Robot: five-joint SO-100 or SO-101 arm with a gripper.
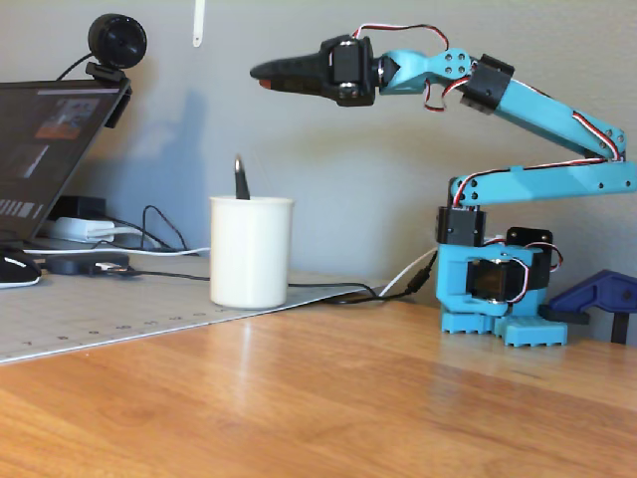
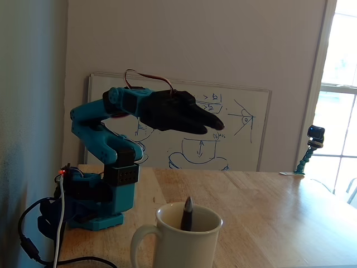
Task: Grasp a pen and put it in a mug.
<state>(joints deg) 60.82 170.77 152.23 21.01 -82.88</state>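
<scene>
The pen (image 1: 240, 177) stands inside the white mug (image 1: 251, 251), leaning against the rim at about 11 o'clock in a fixed view, with only its dark tapered end showing above the lip. In a fixed view from the other side, the pen (image 2: 188, 214) rests tilted within the mug (image 2: 184, 245), the mug's handle jutting toward 9 o'clock.

The claw (image 1: 265, 74) hangs in the air well above the mug, off toward 1 o'clock from it, empty, its 2 black fingers pressed together into 1 closed point aimed at 9 o'clock. In the opposite fixed view the claw (image 2: 218, 124) points toward 3 o'clock, apart from the mug below.

The blue arm's base (image 1: 495, 289) sits on the wooden table (image 1: 328, 398) at 3 o'clock from the mug. The mug stands on a grey mat (image 1: 90, 319). A laptop (image 1: 45, 139) with a webcam (image 1: 116, 42) lies at 9 o'clock. A whiteboard (image 2: 240, 134) leans against the wall behind the arm.
</scene>
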